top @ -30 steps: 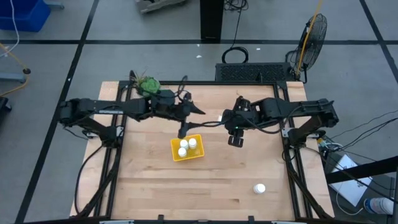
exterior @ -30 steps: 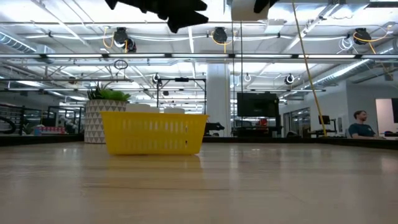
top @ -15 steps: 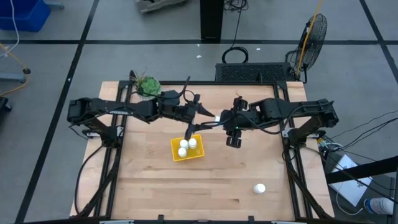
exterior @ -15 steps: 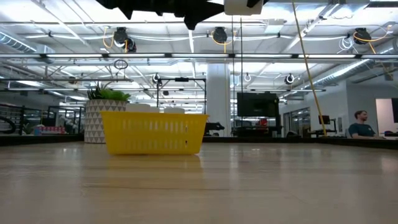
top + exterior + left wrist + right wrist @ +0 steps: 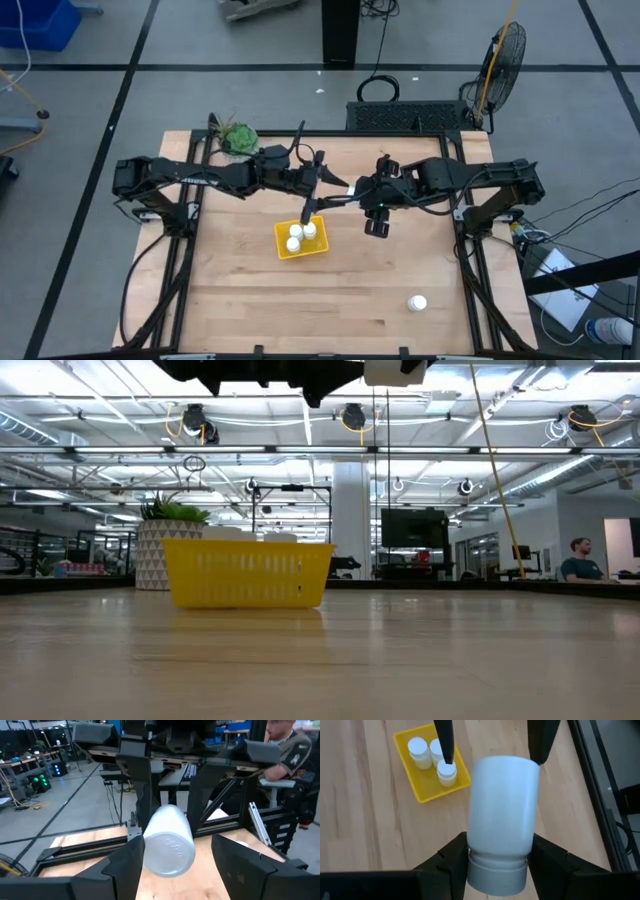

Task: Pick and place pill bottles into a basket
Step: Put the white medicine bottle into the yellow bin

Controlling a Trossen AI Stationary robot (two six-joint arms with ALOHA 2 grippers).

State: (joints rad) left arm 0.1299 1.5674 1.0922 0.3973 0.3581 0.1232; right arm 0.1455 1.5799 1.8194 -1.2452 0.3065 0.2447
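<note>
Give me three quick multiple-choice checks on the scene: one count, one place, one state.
1. Pill bottles in the basket?
A. one
B. three
C. five

2. The loose bottle lies:
A. on the bare table on the right arm's side
B. against the plant pot
C. on the floor

3. The right gripper is:
A. open and empty
B. lowered into the basket
C. shut on a bottle in mid-air

Key:
1 B: three white caps show inside the yellow basket.
2 A: the loose bottle stands alone, well apart from the basket.
3 C: the right gripper clamps the held bottle near its cap end.
</note>
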